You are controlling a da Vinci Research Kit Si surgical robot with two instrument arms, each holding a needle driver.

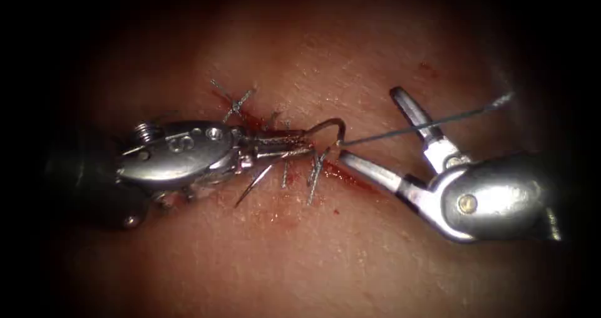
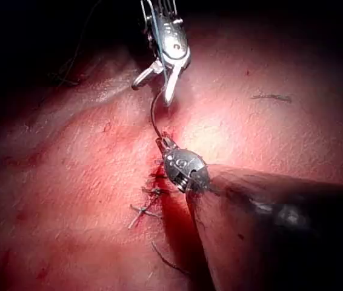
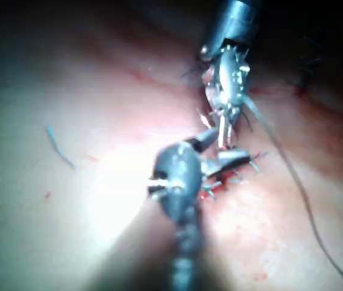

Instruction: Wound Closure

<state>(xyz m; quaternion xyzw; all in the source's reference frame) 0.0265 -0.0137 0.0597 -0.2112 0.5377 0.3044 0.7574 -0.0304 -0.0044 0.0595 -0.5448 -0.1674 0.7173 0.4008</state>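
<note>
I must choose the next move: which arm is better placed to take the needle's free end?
Probably the right. The right claw is open and empty beside the needle's end with the thread; the left claw is shut on the needle's other end, above the cut.

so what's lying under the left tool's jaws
Under the left tool, which holds the needle, lie the cut, red fluid and cut thread ends. The cut directly beneath is hidden.

Glossy metal end effector (image 1: 300, 146); moist tissue (image 1: 350, 255)

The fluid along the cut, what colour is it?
Red fluid, clearest in the endoscope view.
</note>
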